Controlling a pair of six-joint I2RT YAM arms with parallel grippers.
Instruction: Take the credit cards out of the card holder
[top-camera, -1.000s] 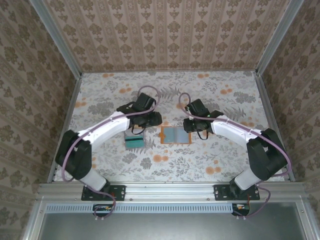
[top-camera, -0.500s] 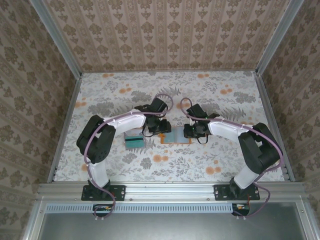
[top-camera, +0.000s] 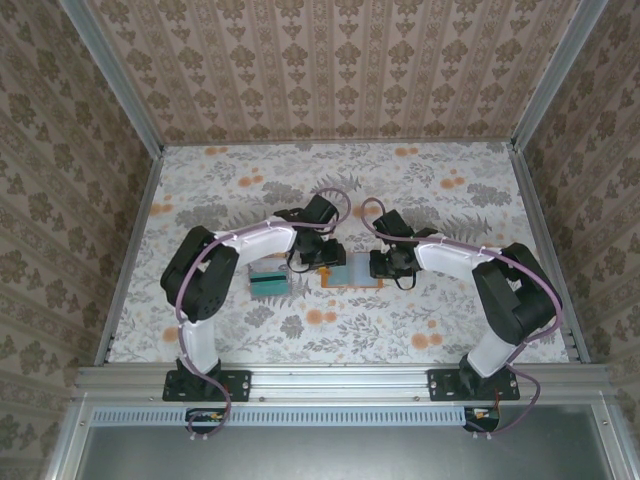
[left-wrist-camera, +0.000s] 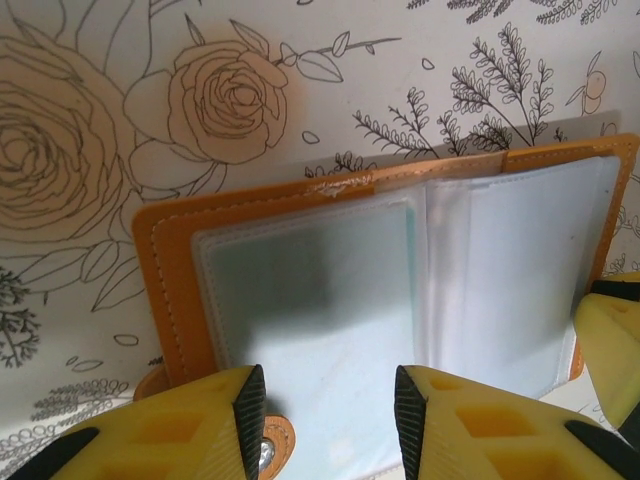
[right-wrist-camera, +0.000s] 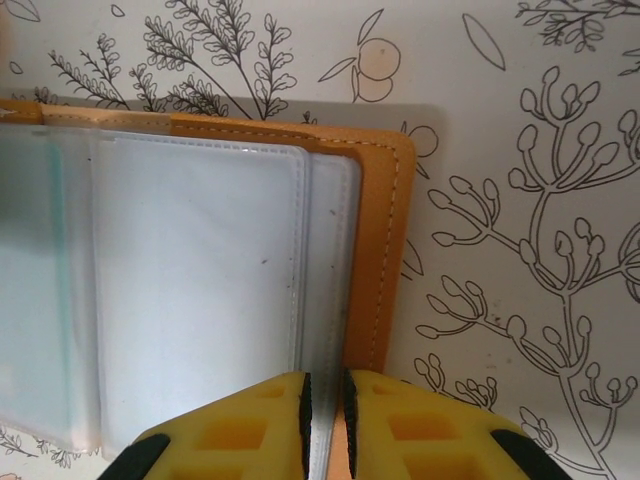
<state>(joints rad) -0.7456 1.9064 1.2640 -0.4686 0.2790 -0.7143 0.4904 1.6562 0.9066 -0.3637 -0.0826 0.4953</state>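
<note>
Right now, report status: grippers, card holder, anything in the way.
Left gripper open over the card holder's left half. Right gripper nearly shut over its right edge. Holder lies open, flat. Some credit cards out on the table to its left; nothing blocking.

The far half of the table (top-camera: 430, 175) lies open, and so does the near strip in front of the bases. The middle is crowded: the left arm (top-camera: 245, 243) and the right arm (top-camera: 460, 256) reach in from both sides over the open card holder (top-camera: 352, 272). The left gripper (left-wrist-camera: 328, 418) stands with parted jaws over its left page and the right gripper (right-wrist-camera: 325, 415) is nearly shut over its right edge, so only the pages between them are uncovered. The credit cards (top-camera: 268, 284) lie just left of the holder, beside the left arm. Patterned walls (top-camera: 330, 70) close three sides.
</note>
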